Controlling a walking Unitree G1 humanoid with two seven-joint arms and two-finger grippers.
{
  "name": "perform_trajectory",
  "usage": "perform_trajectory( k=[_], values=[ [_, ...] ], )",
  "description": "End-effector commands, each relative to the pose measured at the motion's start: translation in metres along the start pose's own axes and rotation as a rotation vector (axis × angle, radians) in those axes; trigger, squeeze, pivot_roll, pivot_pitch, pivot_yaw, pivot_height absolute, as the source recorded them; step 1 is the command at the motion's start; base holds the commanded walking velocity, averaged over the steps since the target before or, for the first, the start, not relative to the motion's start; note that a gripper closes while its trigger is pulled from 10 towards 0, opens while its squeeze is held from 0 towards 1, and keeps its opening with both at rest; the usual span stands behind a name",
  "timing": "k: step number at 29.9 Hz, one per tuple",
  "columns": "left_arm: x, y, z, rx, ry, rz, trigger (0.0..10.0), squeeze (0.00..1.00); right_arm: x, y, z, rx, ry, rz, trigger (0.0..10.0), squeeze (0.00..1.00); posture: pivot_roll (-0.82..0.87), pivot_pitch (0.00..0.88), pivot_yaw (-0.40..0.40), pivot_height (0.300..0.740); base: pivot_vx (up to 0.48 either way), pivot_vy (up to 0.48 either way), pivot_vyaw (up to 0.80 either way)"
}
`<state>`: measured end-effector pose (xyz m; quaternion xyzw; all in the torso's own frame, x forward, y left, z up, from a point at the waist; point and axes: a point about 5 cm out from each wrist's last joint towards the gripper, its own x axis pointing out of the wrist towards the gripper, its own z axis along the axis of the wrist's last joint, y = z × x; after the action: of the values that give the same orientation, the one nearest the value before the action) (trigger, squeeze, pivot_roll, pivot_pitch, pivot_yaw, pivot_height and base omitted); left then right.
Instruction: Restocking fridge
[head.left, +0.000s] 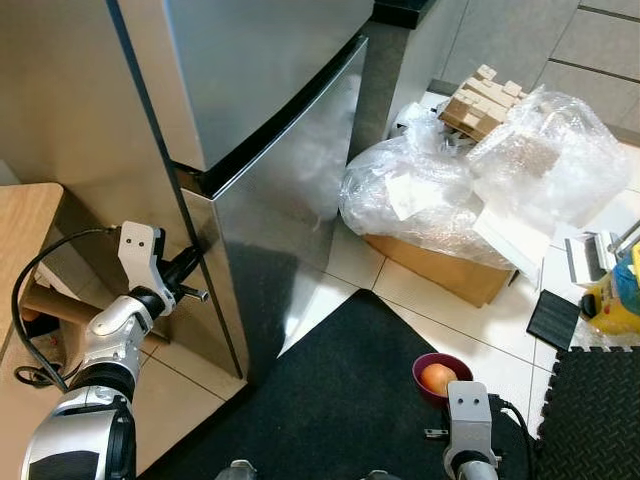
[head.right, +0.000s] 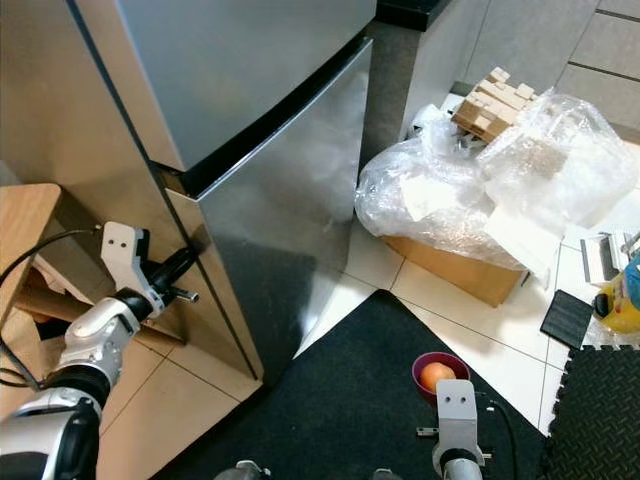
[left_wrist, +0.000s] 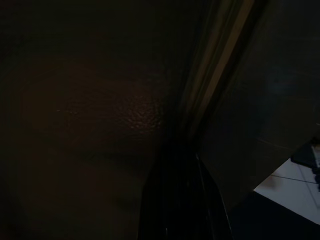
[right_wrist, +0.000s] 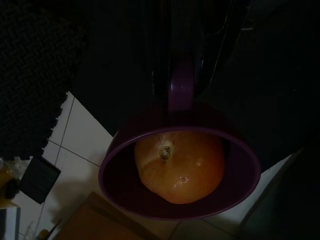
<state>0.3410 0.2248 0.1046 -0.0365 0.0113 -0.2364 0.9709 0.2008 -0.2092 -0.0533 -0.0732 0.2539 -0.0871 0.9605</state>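
"What's the robot doing?"

"The left gripper (head.left: 190, 268) pokes its fingers (head.right: 176, 266) at the fridge (head.left: 270, 200) door edge (too dark to tell if they're open). It should hook the edge, then pull slowly. The right gripper (right_wrist: 182, 82) pinches the handle of one purple cup (right_wrist: 180, 170), high over the mat, holding one tomato (right_wrist: 180, 165)."

"How many fridges?"

"One."

Head views bright, evenly lit, sharp; soft glare on fridge door (head.left: 290, 190) and plastic wrap (head.left: 480, 180). Left wrist view v. dark, one faint sheen mid-frame. Right wrist view dim; tomato lit, surroundings in shadow.
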Motion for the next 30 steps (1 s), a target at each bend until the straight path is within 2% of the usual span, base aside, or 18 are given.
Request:
perform_trajectory(
  k=[1,6,8,17,30],
  values=[
    [0.022,-0.032,-0.004,0.001,0.021,-0.180,10.0,0.00,-0.001,-0.001,0.001,-0.001,-0.019,-0.001,10.0,0.00,-0.13,0.195,-0.007,0.731,0.000,0.000,0.00],
    [0.025,-0.038,-0.004,-0.002,0.021,-0.202,10.0,0.00,-0.001,-0.001,0.001,0.001,-0.019,-0.001,10.0,0.00,-0.13,0.195,-0.007,0.731,0.000,0.000,0.00],
    [0.031,-0.046,-0.004,-0.007,0.019,-0.232,10.0,0.00,-0.001,-0.001,0.001,0.002,-0.018,-0.001,10.0,0.00,-0.13,0.196,-0.006,0.731,0.000,0.000,0.00],
    [0.041,-0.060,-0.003,-0.024,0.010,-0.288,10.0,0.00,-0.002,0.000,0.000,0.006,-0.018,-0.003,10.0,0.00,-0.13,0.194,0.000,0.731,0.000,0.000,0.00],
    [0.048,-0.079,-0.008,-0.038,0.021,-0.370,10.0,0.00,-0.002,0.000,0.000,0.008,-0.019,-0.002,10.0,0.00,-0.13,0.194,0.000,0.731,0.000,0.000,0.00]
  ],
)
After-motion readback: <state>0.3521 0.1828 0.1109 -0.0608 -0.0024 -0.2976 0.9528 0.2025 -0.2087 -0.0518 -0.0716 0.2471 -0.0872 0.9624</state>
